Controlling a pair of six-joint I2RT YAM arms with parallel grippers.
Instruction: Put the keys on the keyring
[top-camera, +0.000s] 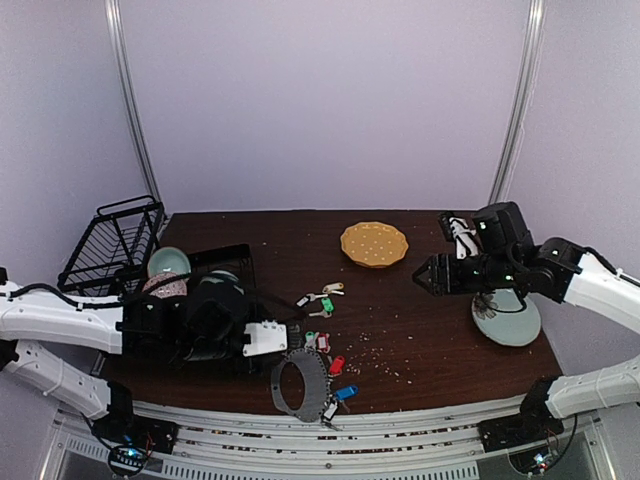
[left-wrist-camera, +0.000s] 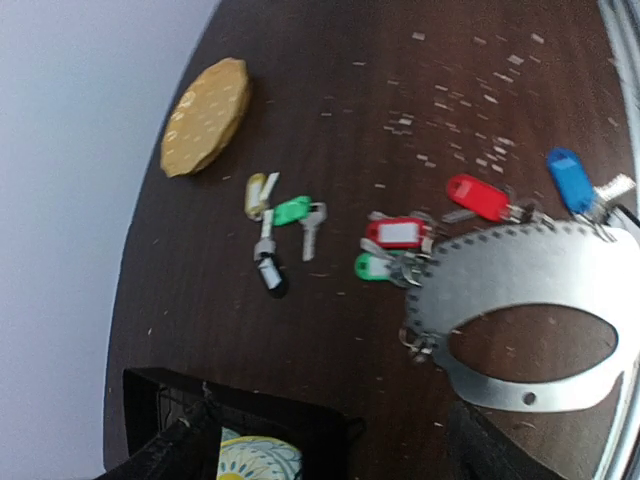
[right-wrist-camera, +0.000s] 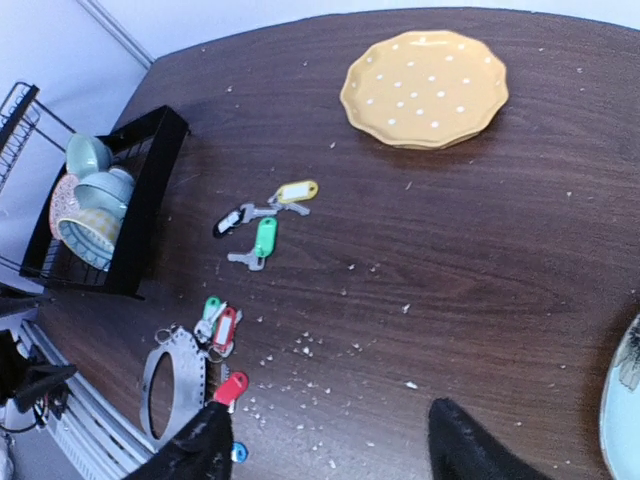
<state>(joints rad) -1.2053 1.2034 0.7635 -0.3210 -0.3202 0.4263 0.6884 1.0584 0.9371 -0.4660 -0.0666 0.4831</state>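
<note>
The grey keyring lies flat near the front edge and also shows in the left wrist view and the right wrist view. A green key, two red keys and a blue key lie at its rim; I cannot tell if they are hooked on. Loose cream, green and black keys lie together mid-table. My left gripper is open and empty, left of the keyring. My right gripper is open and empty, raised at the right.
An orange dotted plate sits at the back centre. A black tray with bowls and a wire dish rack stand at the left. A pale blue plate lies under the right arm. Crumbs are scattered on the table.
</note>
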